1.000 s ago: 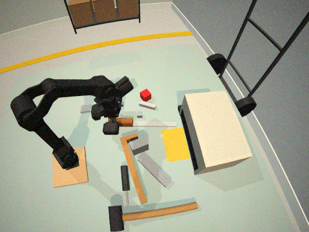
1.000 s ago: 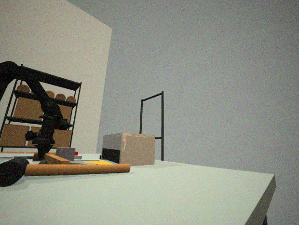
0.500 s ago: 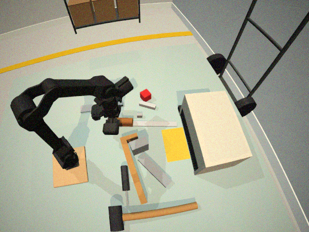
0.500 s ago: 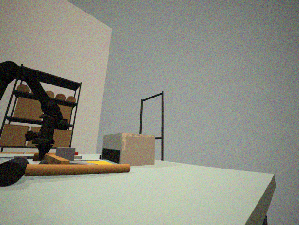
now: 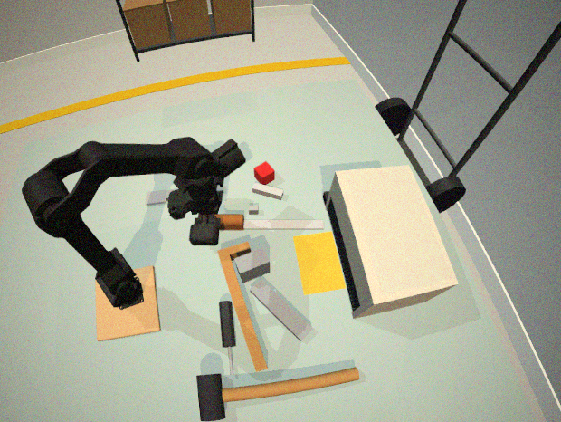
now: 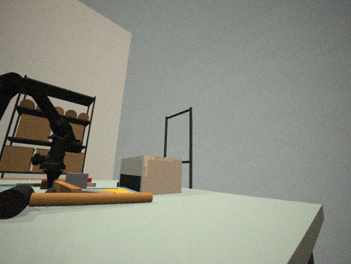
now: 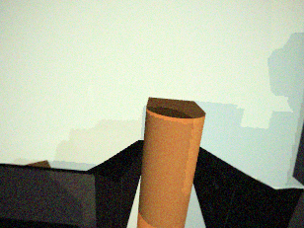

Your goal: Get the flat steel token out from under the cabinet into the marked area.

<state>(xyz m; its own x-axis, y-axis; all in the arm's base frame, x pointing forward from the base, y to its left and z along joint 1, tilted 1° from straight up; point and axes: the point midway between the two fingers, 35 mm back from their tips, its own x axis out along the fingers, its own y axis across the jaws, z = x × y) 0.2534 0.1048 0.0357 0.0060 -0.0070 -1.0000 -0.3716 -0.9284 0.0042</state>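
My gripper (image 6: 51,184) (image 7: 166,148) is shut on the orange-brown handle (image 5: 233,222) (image 7: 170,167) of a flat-bladed tool, low over the table. Its long pale blade (image 5: 285,225) points at the cabinet (image 5: 399,235) (image 6: 161,177). The blade's tip is just short of the dark opening along the cabinet's front. The yellow marked area (image 5: 319,263) (image 6: 116,190) lies in front of the cabinet, beside the blade's line, with no token seen on it. The steel token is not visible in any view; the space under the cabinet is dark.
An orange L-shaped bar (image 5: 244,308), a grey block (image 5: 256,267) and a grey strip (image 5: 280,308) lie nearer the front, with a screwdriver (image 5: 227,324) and a hammer (image 5: 290,384) (image 6: 90,199). A red cube (image 5: 264,172), white bar (image 5: 267,190) and small block (image 5: 253,208) lie beyond the blade.
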